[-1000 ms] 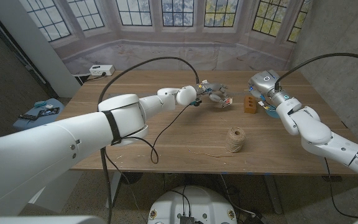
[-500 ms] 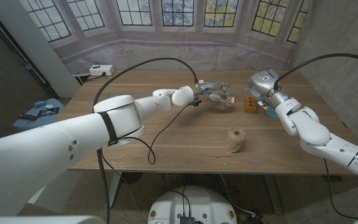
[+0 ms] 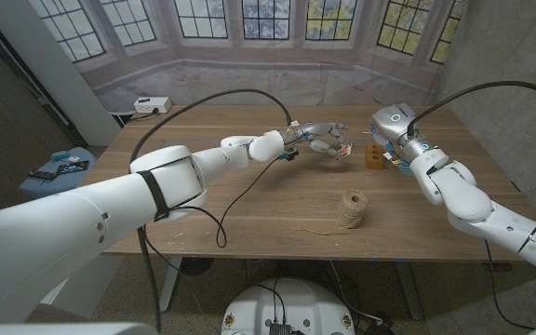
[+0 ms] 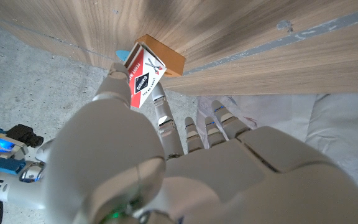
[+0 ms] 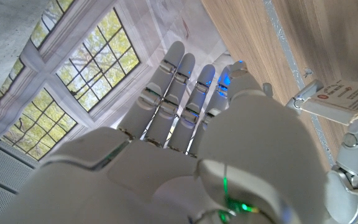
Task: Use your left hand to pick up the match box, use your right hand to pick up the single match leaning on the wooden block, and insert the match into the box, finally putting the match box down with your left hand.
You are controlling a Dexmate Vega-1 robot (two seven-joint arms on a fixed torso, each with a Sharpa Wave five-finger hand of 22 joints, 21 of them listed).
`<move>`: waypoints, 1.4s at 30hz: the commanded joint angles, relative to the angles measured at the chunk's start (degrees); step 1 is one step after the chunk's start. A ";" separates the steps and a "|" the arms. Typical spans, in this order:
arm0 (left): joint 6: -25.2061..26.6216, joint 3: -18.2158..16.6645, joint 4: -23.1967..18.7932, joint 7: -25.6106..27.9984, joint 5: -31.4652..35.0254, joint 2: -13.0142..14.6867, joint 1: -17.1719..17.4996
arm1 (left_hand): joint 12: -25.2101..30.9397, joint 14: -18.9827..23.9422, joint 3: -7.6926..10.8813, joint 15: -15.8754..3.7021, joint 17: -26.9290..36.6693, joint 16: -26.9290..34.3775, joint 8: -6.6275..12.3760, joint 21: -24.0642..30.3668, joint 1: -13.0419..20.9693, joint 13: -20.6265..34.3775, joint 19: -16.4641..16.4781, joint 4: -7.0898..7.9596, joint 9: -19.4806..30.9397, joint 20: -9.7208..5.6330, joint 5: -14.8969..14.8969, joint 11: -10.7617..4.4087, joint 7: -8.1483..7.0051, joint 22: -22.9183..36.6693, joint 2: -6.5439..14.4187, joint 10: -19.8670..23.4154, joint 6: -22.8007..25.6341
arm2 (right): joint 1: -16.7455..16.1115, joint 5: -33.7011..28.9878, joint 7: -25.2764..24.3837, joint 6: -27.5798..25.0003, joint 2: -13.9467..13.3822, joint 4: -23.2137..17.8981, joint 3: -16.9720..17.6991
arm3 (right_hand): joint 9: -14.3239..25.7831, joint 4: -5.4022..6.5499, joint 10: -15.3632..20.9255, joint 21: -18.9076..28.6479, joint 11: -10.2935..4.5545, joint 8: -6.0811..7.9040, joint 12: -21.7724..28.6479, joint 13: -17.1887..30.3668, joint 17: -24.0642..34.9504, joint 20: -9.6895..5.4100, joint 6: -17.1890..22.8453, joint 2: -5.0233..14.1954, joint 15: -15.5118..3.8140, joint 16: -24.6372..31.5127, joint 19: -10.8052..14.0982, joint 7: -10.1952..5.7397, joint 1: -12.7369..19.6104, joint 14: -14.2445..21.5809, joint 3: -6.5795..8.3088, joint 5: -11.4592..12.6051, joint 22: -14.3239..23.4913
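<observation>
Red-labelled match box pinched by left hand

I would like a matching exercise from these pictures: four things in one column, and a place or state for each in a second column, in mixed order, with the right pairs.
Things:
1. match box
2. wooden block
3. ball of twine
4. right hand

Places or states:
A. stands on the table between the two hands
B. holds a match, fingers straight
C. lifted off the table in the left hand
D. on the table nearest the robot

Pairs: 1-C, 2-A, 3-D, 4-B
</observation>
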 commanded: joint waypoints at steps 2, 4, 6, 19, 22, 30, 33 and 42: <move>-1.75 -2.18 -0.70 -0.54 1.54 0.79 0.81 | -0.01 0.35 -0.37 -0.07 0.13 -0.20 0.57 -0.04 0.84 0.35 -0.12 0.10 0.06 -0.05 -0.05 0.16 0.28 0.22 1.08 0.48 0.41 | -2.09 -4.81 1.67 -2.16 -0.33 -2.10 0.19 | 0.10 -0.03 0.50 0.45 0.08 0.05 -0.34 0.21 0.21 -1.91 0.45 0.12 -6.50 -0.25 0.63 -0.07 0.55 0.79 -0.26 0.14 0.19; -1.79 -2.29 -0.51 -0.53 1.62 0.67 0.80 | -0.04 0.36 -0.38 -0.07 0.13 -0.19 0.54 -0.05 0.84 0.35 -0.15 0.09 0.06 -0.01 -0.04 0.08 0.24 0.22 1.09 0.39 0.33 | -2.50 -5.60 2.14 -2.58 -0.36 -2.53 0.32 | 0.10 -0.09 0.53 0.46 0.07 0.03 -0.35 0.21 0.20 -1.91 0.45 0.12 -6.59 -0.31 0.62 -0.10 0.64 0.76 -0.25 0.15 0.19; -1.81 -2.36 -0.32 -0.57 1.66 0.56 0.80 | -0.01 0.36 -0.40 -0.04 0.13 -0.19 0.54 -0.05 0.84 0.35 -0.15 0.10 0.07 0.02 -0.04 0.17 0.29 0.22 1.10 0.47 0.35 | -2.92 -6.00 2.46 -2.50 -0.66 -2.98 0.56 | 0.10 -0.08 0.52 0.47 0.07 0.01 -0.38 0.22 0.22 -1.92 0.44 0.14 -6.56 -0.32 0.61 -0.07 0.64 0.82 -0.27 0.14 0.19; -1.72 -2.49 0.57 -0.58 1.24 0.27 0.85 | 0.00 0.35 -0.46 -0.03 0.13 -0.19 0.53 -0.03 0.82 0.35 -0.15 0.11 0.07 0.05 -0.05 0.25 0.33 0.23 1.16 0.51 0.32 | -4.22 -14.02 4.90 -3.42 0.41 -4.47 0.12 | 0.12 -0.09 0.52 0.54 0.21 -0.11 -0.57 0.24 0.26 -1.92 0.44 0.19 -6.53 -0.55 0.59 0.03 0.71 0.89 -0.43 0.12 0.18; -1.66 -2.42 0.76 -0.54 1.11 0.24 0.77 | -0.01 0.34 -0.48 -0.07 0.13 -0.20 0.56 -0.03 0.81 0.35 -0.15 0.12 0.07 -0.01 -0.05 0.23 0.31 0.23 1.18 0.48 0.38 | -4.24 -15.76 5.45 -3.15 0.86 -4.66 -0.02 | 0.12 -0.05 0.52 0.57 0.21 -0.12 -0.59 0.24 0.28 -1.84 0.49 0.21 -6.46 -0.56 0.62 0.00 0.65 0.94 -0.48 0.11 0.18; -1.16 -2.15 1.42 -0.59 0.52 0.03 0.49 | 0.00 0.34 -0.51 -0.05 0.13 -0.20 0.52 -0.03 0.80 0.35 -0.17 0.13 0.08 -0.01 -0.05 0.17 0.30 0.23 1.22 0.52 0.26 | -4.15 -20.59 7.00 -2.67 2.40 -5.37 -0.16 | 0.12 -0.05 0.55 0.61 0.21 -0.19 -0.68 0.25 0.29 -1.85 0.49 0.23 -6.47 -0.70 0.61 0.09 0.67 0.98 -0.57 0.10 0.18; -0.89 -2.02 1.66 -0.66 0.14 -0.12 0.42 | -0.01 0.35 -0.53 -0.05 0.13 -0.19 0.56 -0.03 0.78 0.35 -0.18 0.14 0.08 0.00 -0.05 0.21 0.33 0.23 1.24 0.52 0.37 | -3.94 -21.89 7.36 -2.22 3.20 -5.37 -0.28 | 0.13 -0.03 0.57 0.63 0.21 -0.22 -0.71 0.26 0.29 -1.81 0.50 0.24 -6.43 -0.76 0.62 0.07 0.64 0.98 -0.61 0.09 0.18; 0.08 -1.43 2.19 -1.00 -1.05 -0.48 0.12 | -0.02 0.33 -0.60 -0.06 0.13 -0.20 0.56 -0.03 0.71 0.35 -0.20 0.17 0.08 0.09 -0.06 0.20 0.41 0.23 1.26 0.48 0.38 | -3.68 -24.74 6.91 -1.28 5.28 -4.90 -0.62 | 0.14 -0.03 0.53 0.65 0.31 -0.27 -0.81 0.27 0.37 -1.70 0.52 0.26 -6.47 -0.80 0.54 0.17 0.67 1.10 -0.72 0.09 0.18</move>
